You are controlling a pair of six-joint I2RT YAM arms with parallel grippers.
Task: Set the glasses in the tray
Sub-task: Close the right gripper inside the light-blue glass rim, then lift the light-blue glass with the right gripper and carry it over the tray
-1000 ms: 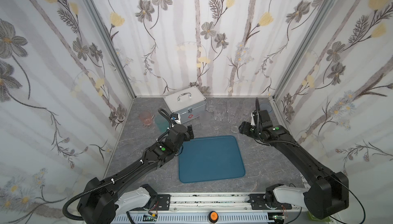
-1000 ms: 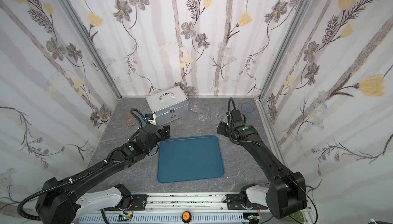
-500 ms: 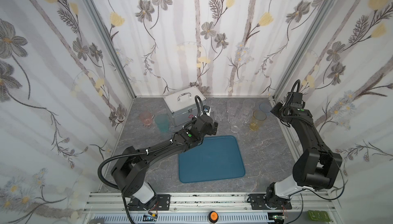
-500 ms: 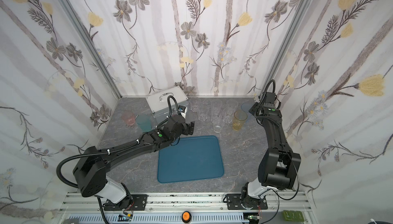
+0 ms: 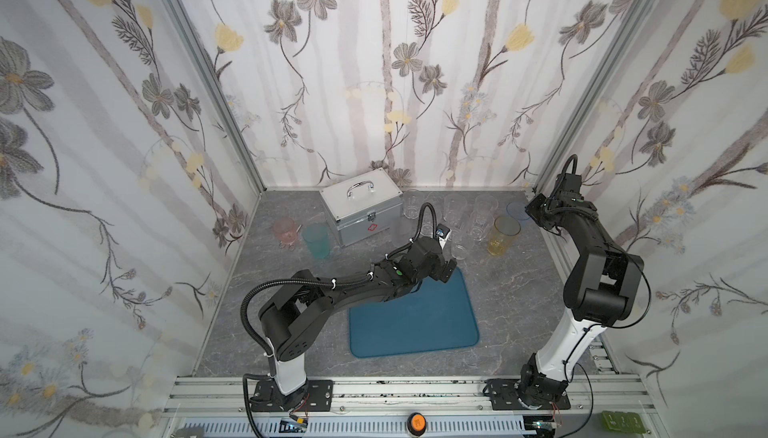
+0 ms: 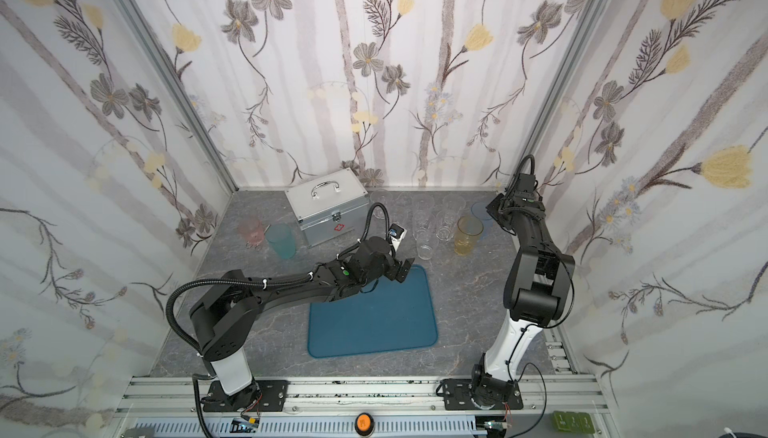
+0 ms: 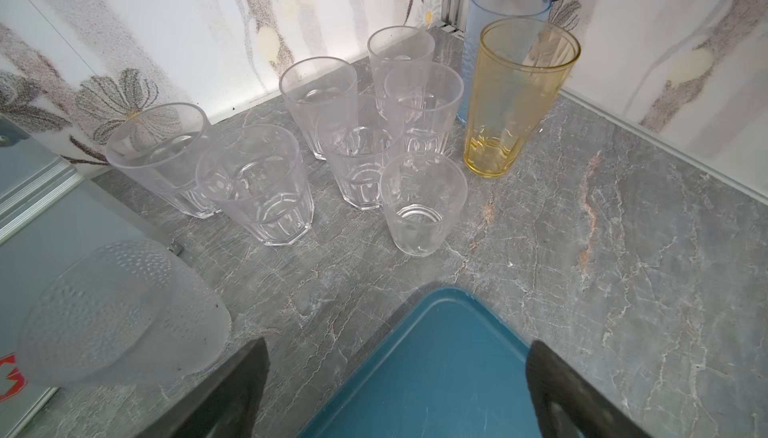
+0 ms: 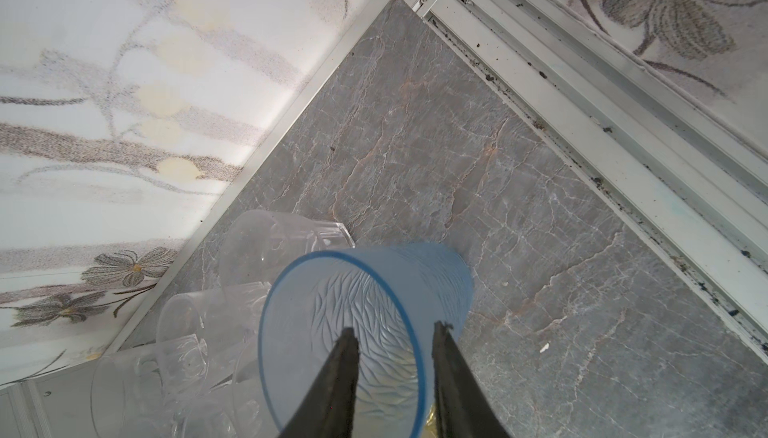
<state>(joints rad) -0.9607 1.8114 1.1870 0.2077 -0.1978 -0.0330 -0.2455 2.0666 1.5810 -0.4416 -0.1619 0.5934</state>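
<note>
Right wrist view looks down the right gripper. Its two dark fingers stand a little apart astride the rim of the blue tumbler, one inside and one outside, and the thin wall is not yet pinched. This frosted glass with a leaf-like relief stands in the back right corner. Bare grey marbled tabletop lies between it and the aluminium rail.

Left wrist view shows the left gripper spread wide over a rounded corner of the tray. The tray is smooth teal-blue plastic with a low raised rim and nothing on it. Beyond that corner stand seven clear tumblers, several of them faceted; the smallest tumbler is nearest, with open tabletop before it. The yellow tumbler stands just in front of the blue one. A dimpled frosted tumbler sits near one finger, beside the silver case.

Only the top views show the pink tumbler and the teal tumbler, side by side to the left of the case and well apart from the tray. The front right of the tabletop lies free.
</note>
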